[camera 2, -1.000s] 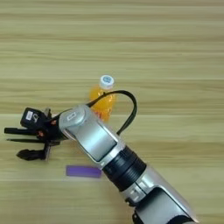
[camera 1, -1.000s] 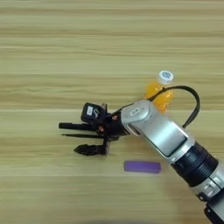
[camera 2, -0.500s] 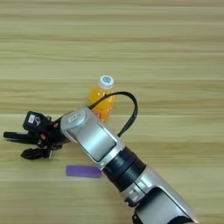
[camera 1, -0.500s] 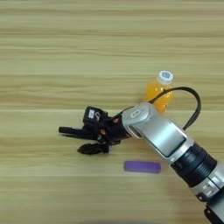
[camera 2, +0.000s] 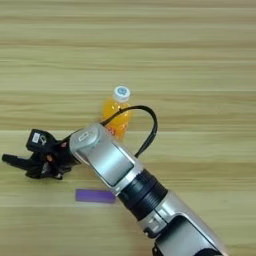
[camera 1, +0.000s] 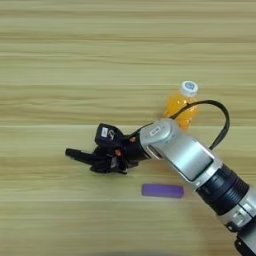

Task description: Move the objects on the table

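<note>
Surface: a light wood-grain worktop (camera 1: 75, 60) fills the whole frame, edge to edge.
Pattern: horizontal plank-like stripes, pale bands alternating with slightly darker tan ones.
Upper part of the frame: bare wood.
Light: even and soft, with faint shadows on the wood in the lower half.
Walls, floor, windows: none visible.

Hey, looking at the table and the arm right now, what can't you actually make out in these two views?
- Bottle: its lower body is hidden behind the forearm and black cable, both views.
- Gripper: the jaws merge into one dark mass, so whether they hold anything is unreadable.
- Arm: cut off by the bottom right edge, both views.
- Purple bar: any marking on it is too small to tell.
</note>
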